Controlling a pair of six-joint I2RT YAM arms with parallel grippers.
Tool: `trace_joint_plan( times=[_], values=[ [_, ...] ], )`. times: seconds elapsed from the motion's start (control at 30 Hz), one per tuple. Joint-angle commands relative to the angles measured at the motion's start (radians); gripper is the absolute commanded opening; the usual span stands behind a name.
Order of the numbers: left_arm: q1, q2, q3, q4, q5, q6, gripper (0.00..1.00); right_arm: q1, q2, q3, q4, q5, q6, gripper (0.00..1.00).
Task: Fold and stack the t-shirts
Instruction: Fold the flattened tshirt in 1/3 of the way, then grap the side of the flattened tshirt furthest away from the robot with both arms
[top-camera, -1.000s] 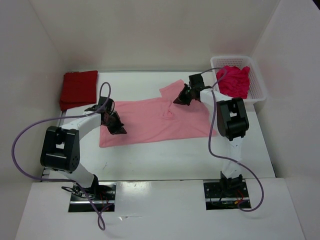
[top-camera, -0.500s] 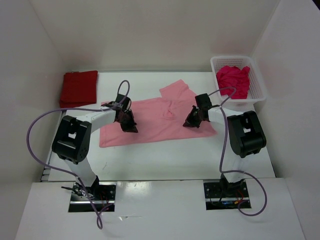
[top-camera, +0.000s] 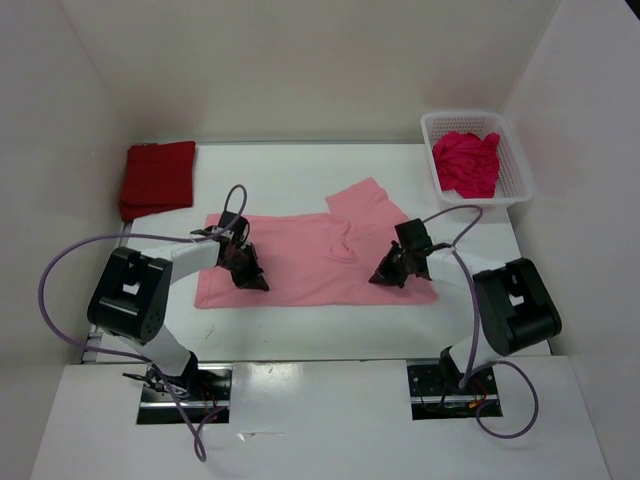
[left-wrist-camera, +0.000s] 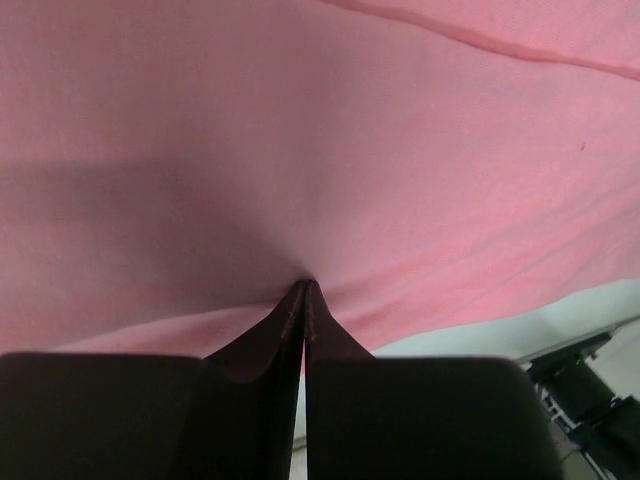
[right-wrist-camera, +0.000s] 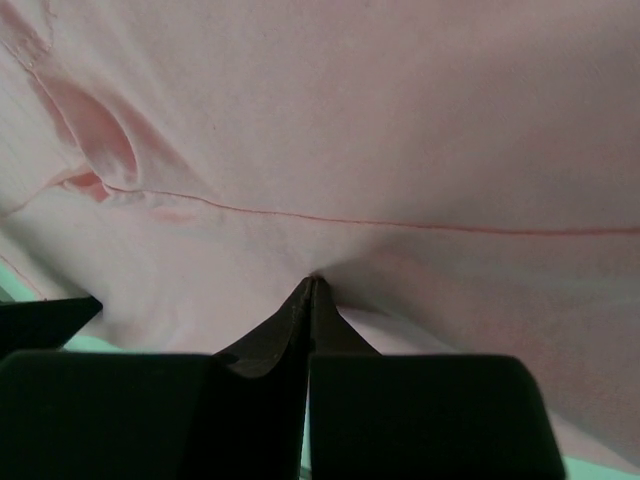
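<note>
The light pink t-shirt (top-camera: 310, 255) lies spread across the middle of the table, one sleeve pointing to the far side. My left gripper (top-camera: 254, 281) is shut on its near left part, and the cloth puckers at the tips (left-wrist-camera: 305, 285). My right gripper (top-camera: 384, 276) is shut on its near right part, also puckering the cloth (right-wrist-camera: 312, 280). Pink cloth fills the left wrist view (left-wrist-camera: 320, 130) and the right wrist view (right-wrist-camera: 350, 120). The dark red t-shirt (top-camera: 158, 178) lies folded at the far left. The crimson-magenta t-shirt (top-camera: 466, 163) lies crumpled in the basket.
The white lattice basket (top-camera: 475, 118) stands at the far right corner. White walls enclose the table on three sides. A strip of bare table (top-camera: 320, 330) runs between the pink shirt and the near edge.
Both grippers have moved toward the near edge, pulling the pink shirt with them. The shirt now lies nearer and flatter.
</note>
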Motion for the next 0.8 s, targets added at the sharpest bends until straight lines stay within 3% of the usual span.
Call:
trace_joint_plan(
  times=[0.0,0.17,0.33,0.4,0.47,0.57,0.63,0.77],
  values=[
    [-0.011,-0.042,-0.09,-0.122,0.002,0.026,0.07,0.034,-0.085,-0.081,-0.111,0.009,0.054,0.0],
    [0.005,-0.141,-0.058,-0.182,0.022,0.026,0.07,0.034,-0.191,0.007,-0.16,0.009,0.032,0.03],
    [0.143,-0.174,0.193,-0.178,-0.084,0.026,0.07,0.034,-0.171,0.215,-0.146,-0.011,-0.052,0.08],
    [0.222,-0.13,0.233,-0.115,-0.13,0.026,0.04,0.034,-0.136,0.272,-0.132,-0.021,-0.077,0.02],
    [0.278,-0.077,0.289,-0.078,-0.157,0.017,0.03,0.034,-0.105,0.312,-0.132,-0.03,-0.095,0.02],
    [0.354,0.05,0.385,-0.065,-0.228,0.017,0.16,0.034,-0.08,0.332,-0.112,-0.056,-0.124,0.02],
    [0.399,0.121,0.411,-0.029,-0.257,0.017,0.31,0.034,-0.071,0.332,-0.112,-0.066,-0.14,0.03],
    [0.439,0.245,0.487,-0.018,-0.279,0.017,0.37,0.034,-0.036,0.332,-0.092,-0.112,-0.172,0.04]
  ],
)
